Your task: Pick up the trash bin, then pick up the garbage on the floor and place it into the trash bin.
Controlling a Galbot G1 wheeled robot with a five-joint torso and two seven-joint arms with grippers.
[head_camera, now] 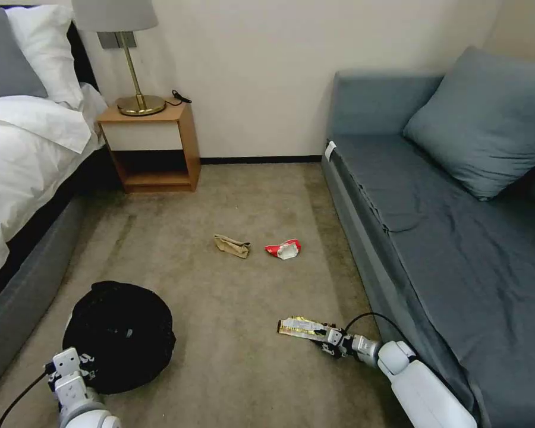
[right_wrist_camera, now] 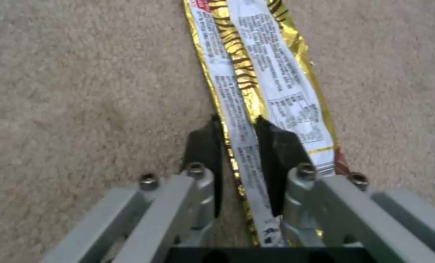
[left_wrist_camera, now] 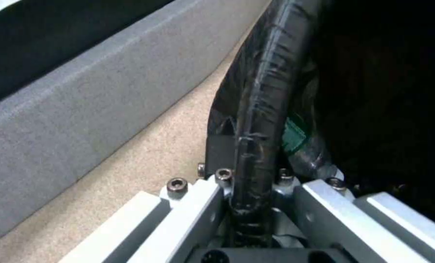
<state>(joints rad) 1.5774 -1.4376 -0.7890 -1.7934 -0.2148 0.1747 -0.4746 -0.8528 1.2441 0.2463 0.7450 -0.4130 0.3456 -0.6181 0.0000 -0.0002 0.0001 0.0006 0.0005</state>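
Observation:
The trash bin [head_camera: 122,336], wrapped in its crinkled black bag, is at the lower left of the head view, near the bed. My left gripper [head_camera: 71,365] is shut on its bag-covered rim [left_wrist_camera: 259,109], one finger inside and one outside. A bit of green label [left_wrist_camera: 294,137] shows inside the bin. The gold-and-white snack wrapper [head_camera: 300,327] lies on the carpet beside the sofa. My right gripper [right_wrist_camera: 239,128] is low over the wrapper's near end, its black fingers closing on either side of a strip of the wrapper [right_wrist_camera: 266,65]. Farther off lie a crumpled brown paper bag [head_camera: 232,245] and a red-and-white wrapper [head_camera: 283,249].
A bed [head_camera: 24,178] with a grey base [left_wrist_camera: 81,102] runs along the left. A grey sofa [head_camera: 446,226] with a cushion lines the right. A wooden nightstand [head_camera: 151,142] with a lamp stands at the far wall. Open carpet lies between them.

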